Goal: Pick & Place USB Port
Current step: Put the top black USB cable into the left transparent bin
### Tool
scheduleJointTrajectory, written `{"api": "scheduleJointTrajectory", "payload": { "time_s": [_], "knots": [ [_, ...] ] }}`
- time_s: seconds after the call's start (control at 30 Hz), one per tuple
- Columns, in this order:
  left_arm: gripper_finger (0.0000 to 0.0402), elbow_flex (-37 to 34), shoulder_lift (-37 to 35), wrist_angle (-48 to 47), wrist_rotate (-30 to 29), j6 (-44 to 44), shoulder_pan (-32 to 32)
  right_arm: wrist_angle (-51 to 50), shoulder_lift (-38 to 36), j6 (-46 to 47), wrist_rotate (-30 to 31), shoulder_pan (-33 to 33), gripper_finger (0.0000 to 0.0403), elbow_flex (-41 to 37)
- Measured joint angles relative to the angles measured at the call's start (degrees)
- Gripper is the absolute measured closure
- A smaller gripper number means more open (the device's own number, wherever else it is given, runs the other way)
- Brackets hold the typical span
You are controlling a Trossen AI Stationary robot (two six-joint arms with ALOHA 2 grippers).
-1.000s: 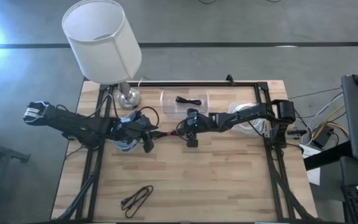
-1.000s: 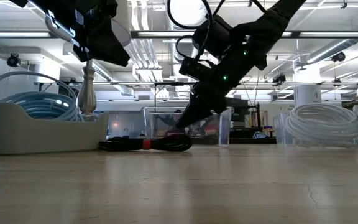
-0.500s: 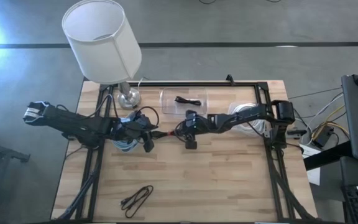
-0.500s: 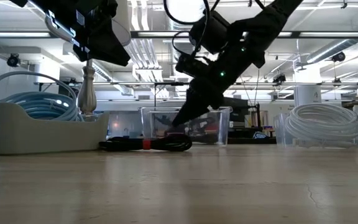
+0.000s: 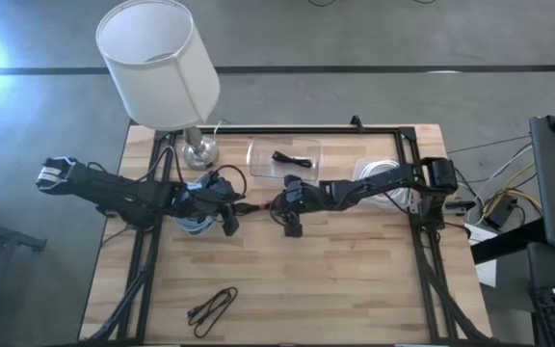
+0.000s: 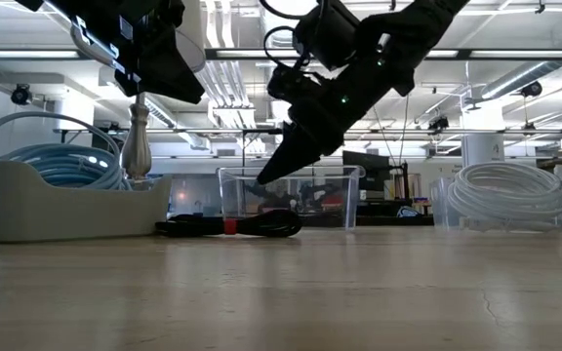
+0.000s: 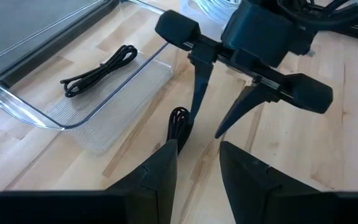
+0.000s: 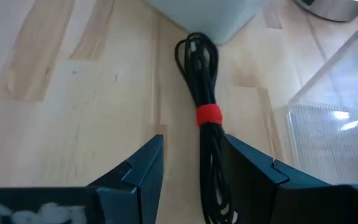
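A bundled black USB cable [image 5: 255, 206] with a red band [image 8: 209, 116] lies flat on the wooden table between the two arms. My right gripper [image 5: 281, 208] is open and hangs over the cable's right end. In the low view its fingertips [image 6: 260, 179] are above the bundle [image 6: 230, 227] and do not touch it. In the right wrist view the cable runs between its fingers [image 8: 192, 142]. My left gripper [image 5: 227, 216] is open, waits raised at the cable's left end [image 6: 164, 78] and looks toward the right gripper [image 7: 197, 146].
A clear tray [image 5: 258, 166] behind the grippers holds another black cable [image 5: 292, 157]. A lamp [image 5: 159, 63] stands at the far left. A grey holder with blue cable [image 6: 66, 195] sits under the left arm. White cable coils [image 5: 382, 179] lie right. A third black cable [image 5: 212, 308] lies near the front edge.
My right gripper has moved toward the table's left, along the bundled cable toward its red band, with its fingers still open. The cable has stayed where it was.
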Motion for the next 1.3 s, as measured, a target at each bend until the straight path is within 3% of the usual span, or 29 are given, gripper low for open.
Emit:
{"api": "scheduleJointTrajectory", "payload": {
  "time_s": [0.33,0.53,0.77,1.07,1.3],
  "knots": [
    [0.0278,0.00,0.00,0.02,0.00,0.15,0.02,0.30,4.04,1.86,1.20,0.15,0.0253,-0.36],
    [0.0278,0.00,0.00,0.39,-0.01,0.18,0.02,-0.56,8.85,-0.56,10.78,0.37,0.0252,2.06],
    [0.0278,0.00,0.00,0.37,0.00,0.20,0.02,-7.78,8.70,-1.07,9.97,0.37,0.0252,6.29],
    [0.0278,0.00,0.00,0.37,0.00,0.24,0.07,-5.41,8.23,-6.82,9.67,0.06,0.0252,9.45],
    [0.0278,0.00,0.00,0.37,0.00,0.24,0.07,-5.14,8.28,-4.22,6.78,-1.53,0.0252,8.24]
  ]
}}
